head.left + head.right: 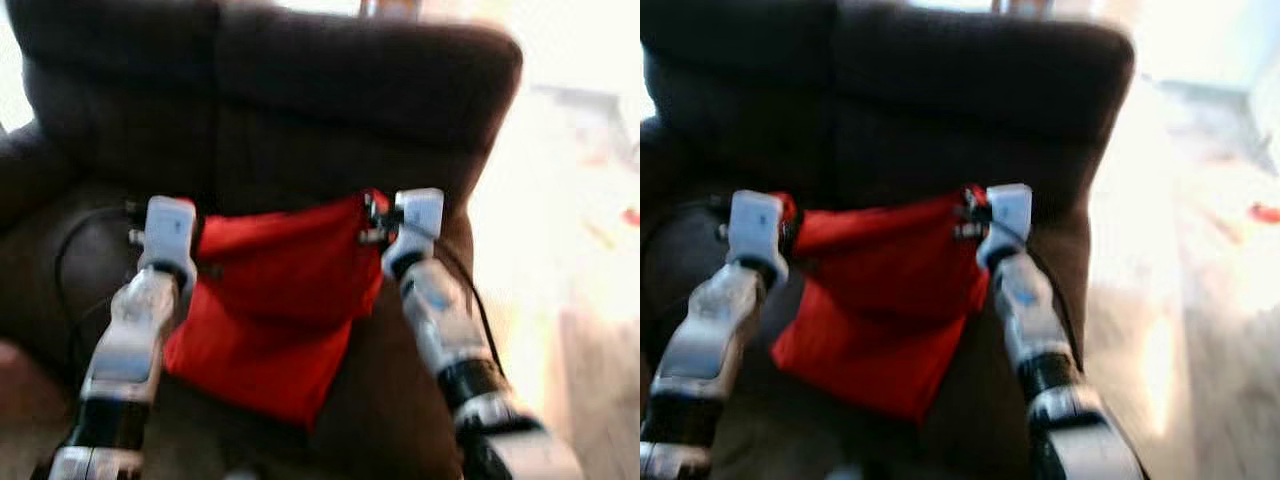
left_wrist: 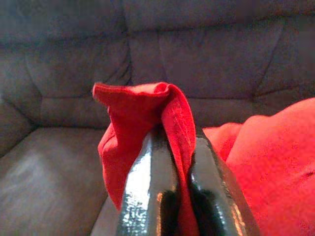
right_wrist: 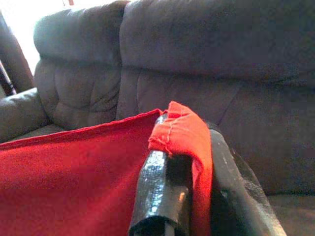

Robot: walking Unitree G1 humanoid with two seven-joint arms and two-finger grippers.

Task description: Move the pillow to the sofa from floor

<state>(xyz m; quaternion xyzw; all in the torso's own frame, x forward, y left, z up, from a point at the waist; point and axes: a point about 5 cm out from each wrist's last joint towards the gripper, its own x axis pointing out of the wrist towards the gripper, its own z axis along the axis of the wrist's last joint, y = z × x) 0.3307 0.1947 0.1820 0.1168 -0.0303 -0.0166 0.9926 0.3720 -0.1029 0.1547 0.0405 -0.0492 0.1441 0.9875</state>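
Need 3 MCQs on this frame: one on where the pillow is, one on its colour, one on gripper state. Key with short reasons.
1. Where is the pillow?
A. flat on the floor
B. held up in front of the sofa
C. on a table

2. What colour is the pillow?
A. red
B. blue
C. white

3. How is the pillow held?
A. by the left gripper alone
B. by neither gripper
C. by both the left gripper and the right gripper, each pinching a top corner

Key: 1 B, it hangs between the arms before the sofa's backrest. 2 A, the fabric is red throughout. 3 C, each wrist view shows fabric clamped between the fingers.
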